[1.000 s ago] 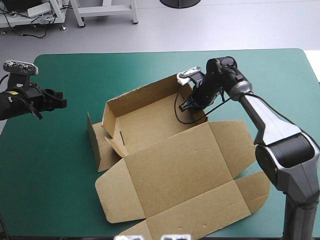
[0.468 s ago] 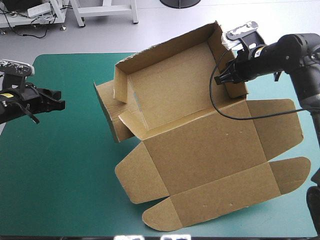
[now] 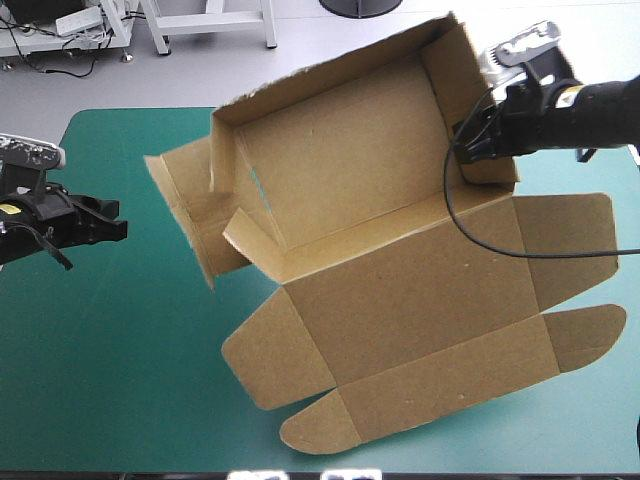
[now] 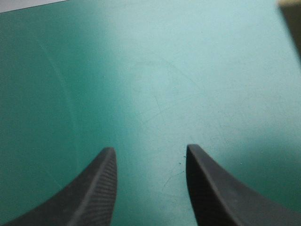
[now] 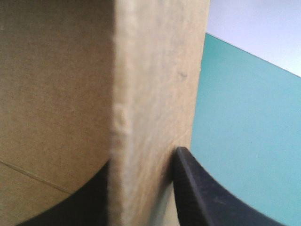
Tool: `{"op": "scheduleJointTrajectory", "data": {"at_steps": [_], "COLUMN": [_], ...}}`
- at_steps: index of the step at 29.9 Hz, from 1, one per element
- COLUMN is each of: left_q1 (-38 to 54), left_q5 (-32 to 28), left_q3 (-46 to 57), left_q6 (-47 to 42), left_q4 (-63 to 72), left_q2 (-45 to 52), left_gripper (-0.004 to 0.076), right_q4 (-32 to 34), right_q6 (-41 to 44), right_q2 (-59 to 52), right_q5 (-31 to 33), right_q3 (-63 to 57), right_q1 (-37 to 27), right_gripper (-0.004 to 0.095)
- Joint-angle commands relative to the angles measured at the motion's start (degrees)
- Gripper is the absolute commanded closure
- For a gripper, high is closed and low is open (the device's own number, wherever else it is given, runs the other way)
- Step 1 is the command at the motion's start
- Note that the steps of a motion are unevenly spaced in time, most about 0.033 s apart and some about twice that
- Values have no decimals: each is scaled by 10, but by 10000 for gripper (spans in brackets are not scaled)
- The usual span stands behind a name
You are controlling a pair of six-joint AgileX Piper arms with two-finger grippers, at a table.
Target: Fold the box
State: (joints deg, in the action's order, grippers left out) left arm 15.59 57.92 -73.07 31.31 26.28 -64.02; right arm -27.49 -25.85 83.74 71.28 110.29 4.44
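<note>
The box (image 3: 340, 140) is up off the flat, its tray half tipped so the open side faces back toward the robot, over the middle and right of the worktop (image 3: 110, 340). Its lid panel (image 3: 410, 290) spreads down toward the near edge with its rounded flaps splayed. I can't tell from here whether that lower edge rests on the teal-green cover or hangs just clear of it. The whole sheet is carried by one pinch: the right gripper (image 3: 478, 140) is clamped on the right end wall (image 3: 455, 80), one black finger on each face of the board, as its own wrist view shows plainly. The left end flaps (image 3: 185, 215) stand loose and untucked, angled outward. The left gripper (image 3: 110, 218) hovers by the worktop's left edge with its fingers parted and nothing between them, well apart from the box. To my eye the worry is that single hold. With so much board hanging from one wall, the wall could buckle at its crease or slide out of the pinch. The tray could also swing, and the loose left flaps may splay further before the other arm reaches them.
</note>
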Motion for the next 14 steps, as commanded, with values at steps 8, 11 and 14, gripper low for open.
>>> {"op": "scheduleJointTrajectory", "data": {"at_steps": [8,11,14], "left_q1": [0,0,0], "left_q5": [-96,-82,-56], "left_q3": [80,89,89], "left_q6": [64,111,164], "left_q4": [145,222,319], "left_q2": [19,-3,-28], "left_gripper": [392,392,392], "right_q4": [-176,-193,-199], "right_q6": [-51,-62,-67], "right_q2": [-39,-39,-39], "right_q5": [3,3,3], "right_q3": [-1,-15,-32], "right_q1": [-87,-87,-87], "right_gripper": [933,933,933]}}
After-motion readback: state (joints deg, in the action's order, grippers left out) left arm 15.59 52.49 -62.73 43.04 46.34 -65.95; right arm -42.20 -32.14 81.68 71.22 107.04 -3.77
